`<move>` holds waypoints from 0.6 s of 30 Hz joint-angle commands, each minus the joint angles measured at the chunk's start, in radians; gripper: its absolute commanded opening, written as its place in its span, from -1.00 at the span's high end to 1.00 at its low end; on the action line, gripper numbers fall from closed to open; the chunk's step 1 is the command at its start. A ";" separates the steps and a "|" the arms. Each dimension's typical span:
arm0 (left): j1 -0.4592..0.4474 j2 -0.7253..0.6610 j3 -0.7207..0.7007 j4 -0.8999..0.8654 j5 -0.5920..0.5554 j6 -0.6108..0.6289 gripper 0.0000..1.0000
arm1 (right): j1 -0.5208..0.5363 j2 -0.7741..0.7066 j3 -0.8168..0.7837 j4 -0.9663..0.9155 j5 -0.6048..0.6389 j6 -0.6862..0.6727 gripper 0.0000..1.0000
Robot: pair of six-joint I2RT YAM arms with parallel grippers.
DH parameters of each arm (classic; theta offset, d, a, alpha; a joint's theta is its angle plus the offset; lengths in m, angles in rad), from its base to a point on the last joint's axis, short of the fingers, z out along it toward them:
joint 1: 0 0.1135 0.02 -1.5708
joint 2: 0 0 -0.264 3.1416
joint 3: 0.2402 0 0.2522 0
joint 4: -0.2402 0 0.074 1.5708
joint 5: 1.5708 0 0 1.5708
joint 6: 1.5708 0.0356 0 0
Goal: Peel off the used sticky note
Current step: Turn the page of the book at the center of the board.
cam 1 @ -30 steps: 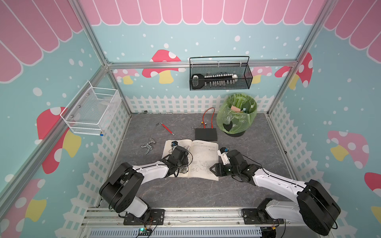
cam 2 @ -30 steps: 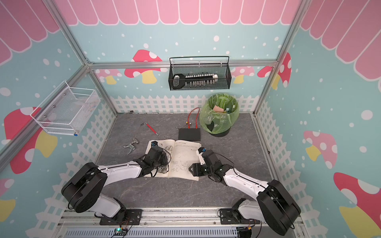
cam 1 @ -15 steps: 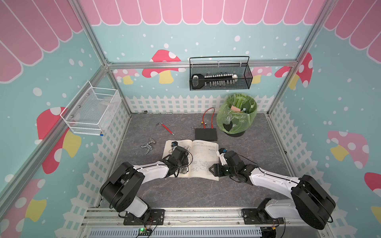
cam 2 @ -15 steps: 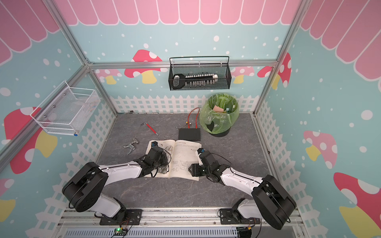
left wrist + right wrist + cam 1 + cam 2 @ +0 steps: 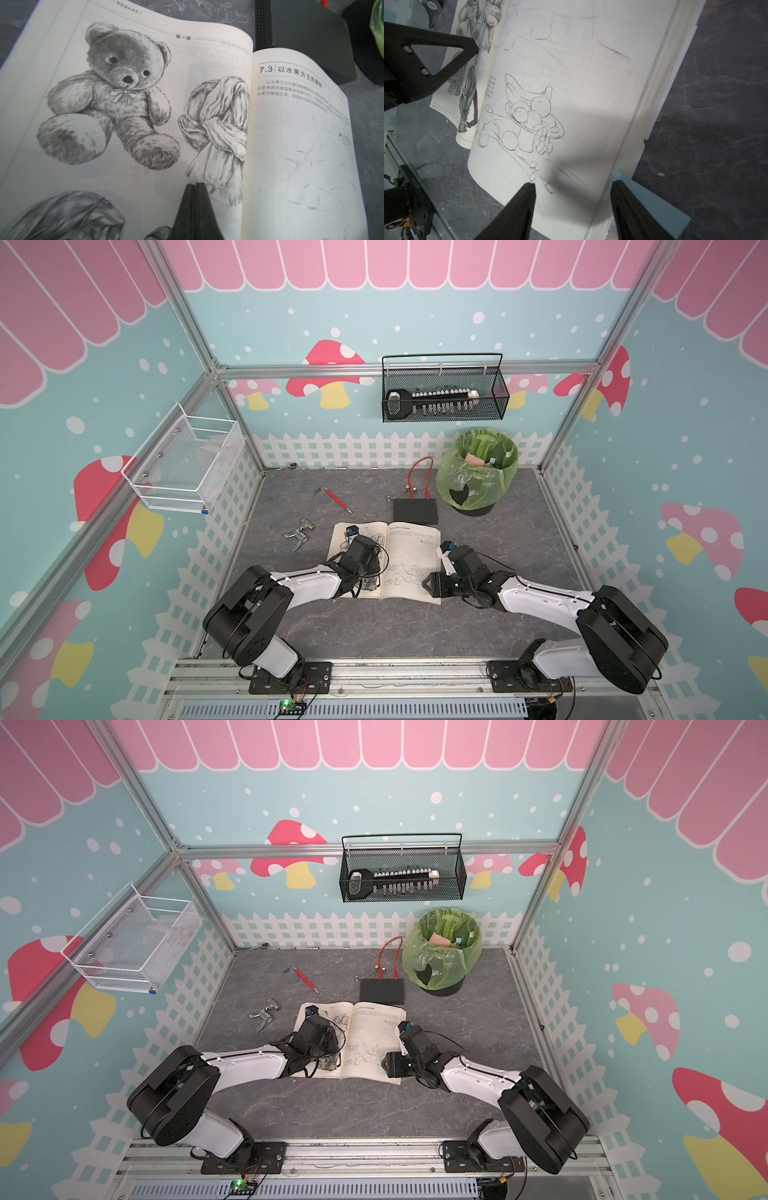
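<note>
The surface is dark grey with pale marble veins. The open book has off-white pages: one carries a grey, softly shaded pencil teddy bear, the other thin line-drawn fruit. A light blue sticky note shows at the lower right of the right wrist frame. The bin liner is translucent green, the box matte black and the cable red. The walls are teal with white dots, pink scallops and red-and-pink mushrooms.
</note>
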 commanded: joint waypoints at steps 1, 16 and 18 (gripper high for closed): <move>-0.002 0.024 0.009 -0.029 0.026 0.005 1.00 | 0.005 0.013 0.020 0.027 -0.008 -0.005 -0.27; -0.001 0.035 0.013 -0.029 0.026 0.009 1.00 | 0.017 0.062 0.062 0.043 -0.019 -0.009 -0.28; -0.001 0.033 0.011 -0.029 0.026 0.008 1.00 | 0.020 0.073 0.062 0.053 -0.023 -0.007 -0.27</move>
